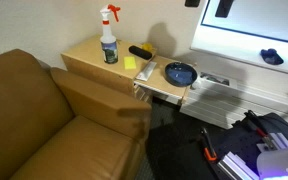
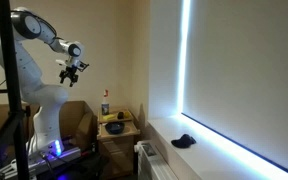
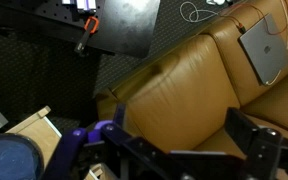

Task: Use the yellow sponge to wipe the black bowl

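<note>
Two moves make up the step in hand, I judge: come down to the sponge, then close on it, since nothing has been picked up yet. The brown couch [image 1: 44, 110] fills the space beside the wooden table [image 1: 84, 62], and the arm [image 2: 34, 40] is raised high over both, well apart from the tabletop. The black bowl [image 1: 180, 73] sits at the end of the tabletop nearest the window wall; the wrist view catches a large part of it at the lower left. A spray bottle [image 1: 109, 45] stands near the opposite back corner. The yellow sponge [image 1: 130, 62] lies flat about mid-tabletop, between bottle and bowl, with a black-and-yellow tool [image 1: 142, 50] just beside it toward the back edge. The gripper [image 2: 72, 70] hangs empty; in the wrist view its fingers [image 3: 252, 138] are spread wide, nothing between them. A good approach would likely drop straight over the sponge, keeping the fingers off the tool, and pinch across its short sides before sweeping inside the bowl.
</note>
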`<action>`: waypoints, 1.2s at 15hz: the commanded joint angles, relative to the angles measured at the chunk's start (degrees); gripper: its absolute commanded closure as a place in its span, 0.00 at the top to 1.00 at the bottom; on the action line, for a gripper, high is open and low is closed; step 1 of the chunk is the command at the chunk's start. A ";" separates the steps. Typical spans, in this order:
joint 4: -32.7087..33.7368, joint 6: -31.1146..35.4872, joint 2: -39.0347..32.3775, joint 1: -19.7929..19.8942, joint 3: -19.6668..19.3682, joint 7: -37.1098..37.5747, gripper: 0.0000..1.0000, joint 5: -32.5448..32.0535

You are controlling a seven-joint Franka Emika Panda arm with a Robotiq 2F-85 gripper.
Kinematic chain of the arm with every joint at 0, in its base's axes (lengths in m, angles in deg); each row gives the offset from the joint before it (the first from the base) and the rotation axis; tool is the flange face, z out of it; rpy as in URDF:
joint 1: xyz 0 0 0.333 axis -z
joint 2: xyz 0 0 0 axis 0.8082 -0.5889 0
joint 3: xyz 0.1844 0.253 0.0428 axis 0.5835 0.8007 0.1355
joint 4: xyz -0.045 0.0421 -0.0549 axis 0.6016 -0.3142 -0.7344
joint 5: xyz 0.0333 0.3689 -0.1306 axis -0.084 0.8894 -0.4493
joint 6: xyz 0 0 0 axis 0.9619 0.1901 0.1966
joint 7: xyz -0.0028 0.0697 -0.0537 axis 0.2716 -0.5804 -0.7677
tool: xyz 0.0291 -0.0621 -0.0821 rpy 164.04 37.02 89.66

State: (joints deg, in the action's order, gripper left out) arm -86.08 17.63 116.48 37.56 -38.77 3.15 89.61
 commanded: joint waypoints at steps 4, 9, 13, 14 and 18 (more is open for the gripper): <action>-1.45 3.46 -4.45 4.03 0.87 0.75 1.00 -0.95; -3.48 23.39 -18.25 8.97 1.59 4.64 1.00 -6.85; 1.44 30.90 -31.01 7.84 -0.07 5.12 1.00 -4.97; -2.44 30.45 -25.82 7.93 0.10 5.78 1.00 -6.57; 1.10 31.08 -31.32 7.85 0.06 5.73 1.00 -6.00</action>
State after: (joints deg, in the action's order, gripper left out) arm -85.02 48.80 85.15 45.57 -38.53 8.87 83.64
